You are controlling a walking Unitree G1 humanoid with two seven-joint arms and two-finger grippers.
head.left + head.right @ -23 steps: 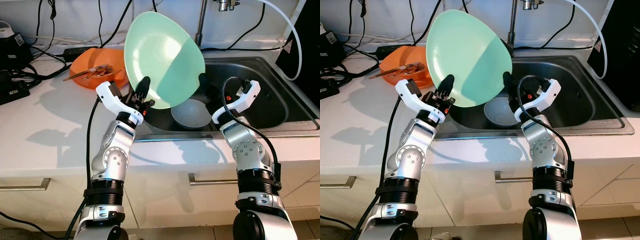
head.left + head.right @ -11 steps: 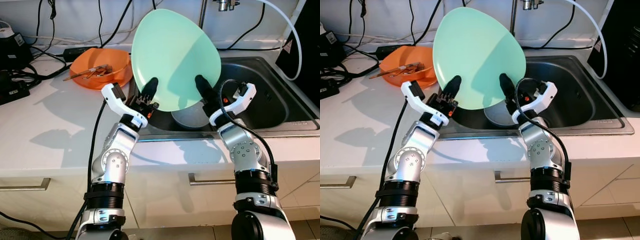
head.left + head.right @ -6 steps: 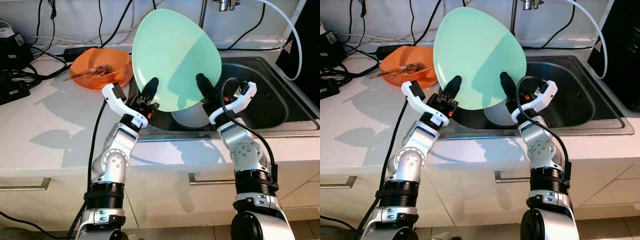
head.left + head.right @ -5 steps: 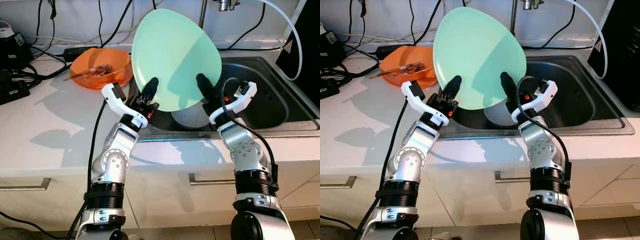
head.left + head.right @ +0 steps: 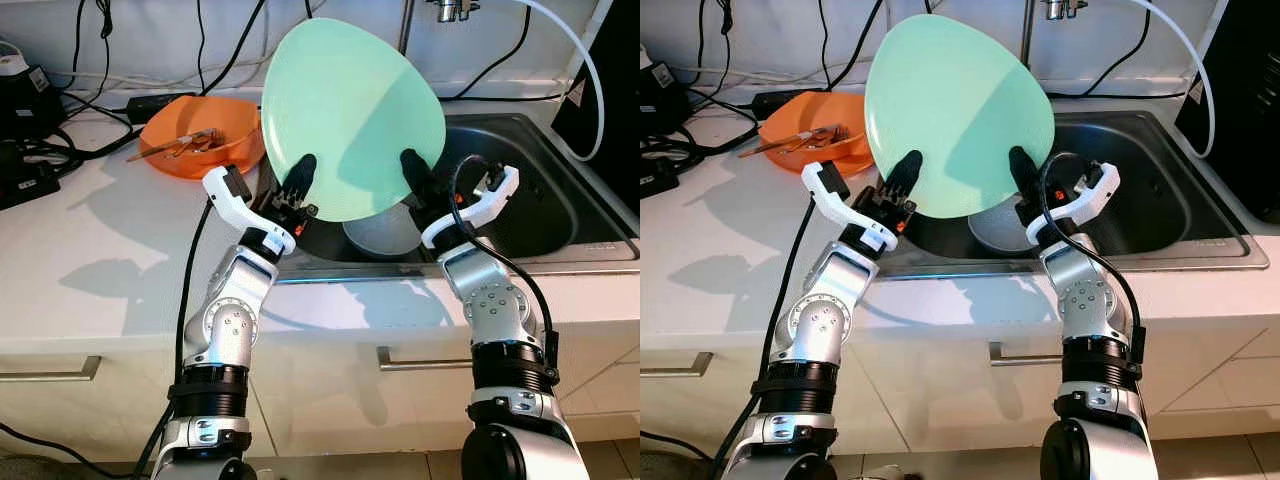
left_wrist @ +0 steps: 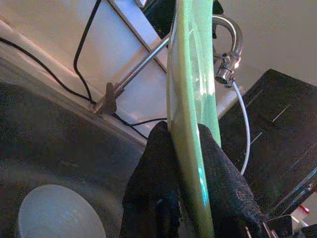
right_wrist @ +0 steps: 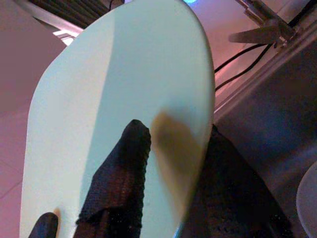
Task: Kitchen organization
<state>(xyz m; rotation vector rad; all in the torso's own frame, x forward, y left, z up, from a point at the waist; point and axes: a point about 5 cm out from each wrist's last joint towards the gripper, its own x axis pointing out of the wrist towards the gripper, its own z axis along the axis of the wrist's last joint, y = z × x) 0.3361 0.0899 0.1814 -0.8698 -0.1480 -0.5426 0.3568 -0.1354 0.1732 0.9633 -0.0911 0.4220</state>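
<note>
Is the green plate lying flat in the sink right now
No, the green plate is held upright above the sink by both grippers.

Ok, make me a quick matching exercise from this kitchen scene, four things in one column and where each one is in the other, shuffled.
Things:
1. green plate
2. orange bowl
3. grey bowl
4. faucet

Places:
A. down in the sink basin
B. held up on edge between both end effectors
C. on the white counter, robot's left of the sink
D. above the sink, at the back

Pairs: 1-B, 2-C, 3-A, 4-D
</note>
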